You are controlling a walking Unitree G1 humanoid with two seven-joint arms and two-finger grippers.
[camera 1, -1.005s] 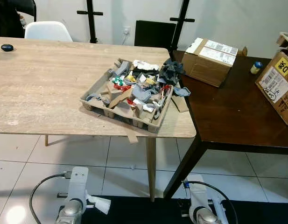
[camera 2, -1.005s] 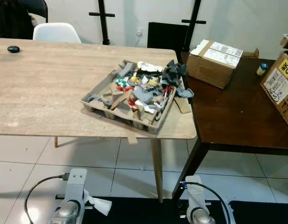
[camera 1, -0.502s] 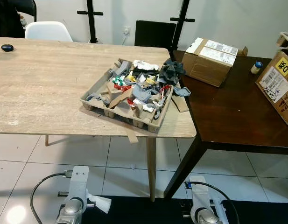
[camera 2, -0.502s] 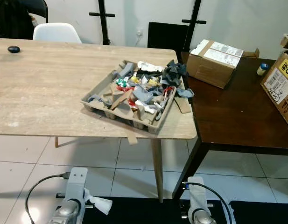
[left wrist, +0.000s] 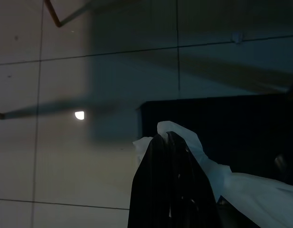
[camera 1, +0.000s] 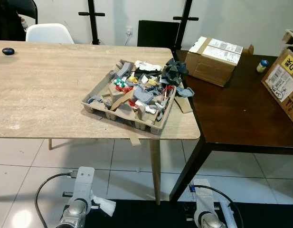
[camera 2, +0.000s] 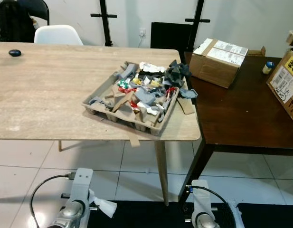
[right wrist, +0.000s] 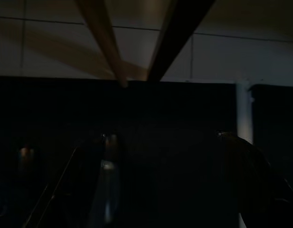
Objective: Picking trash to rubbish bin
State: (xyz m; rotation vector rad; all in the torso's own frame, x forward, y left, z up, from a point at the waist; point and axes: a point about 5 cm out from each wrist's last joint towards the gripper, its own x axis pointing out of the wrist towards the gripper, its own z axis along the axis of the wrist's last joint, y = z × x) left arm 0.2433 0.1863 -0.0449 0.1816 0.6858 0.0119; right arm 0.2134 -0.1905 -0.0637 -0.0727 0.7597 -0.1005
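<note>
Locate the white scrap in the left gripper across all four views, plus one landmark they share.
Left eye view: white scrap at bottom left, beside the left arm, low over the floor tiles.
Right eye view: same scrap, bottom left.
Left wrist view: scrap wrapped around the closed black fingers.
Right wrist view: not in it.
Shared landmark: the light table leg.

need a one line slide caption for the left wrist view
Left gripper hangs low over the tiled floor, its black fingers shut on a crumpled white tissue.

right gripper [right wrist: 170, 190] lost in dark, finger state unreadable; big cardboard box [camera 1: 285, 80] cut off by frame edge; tray [camera 1: 96, 109] scraps too jumbled to identify
</note>
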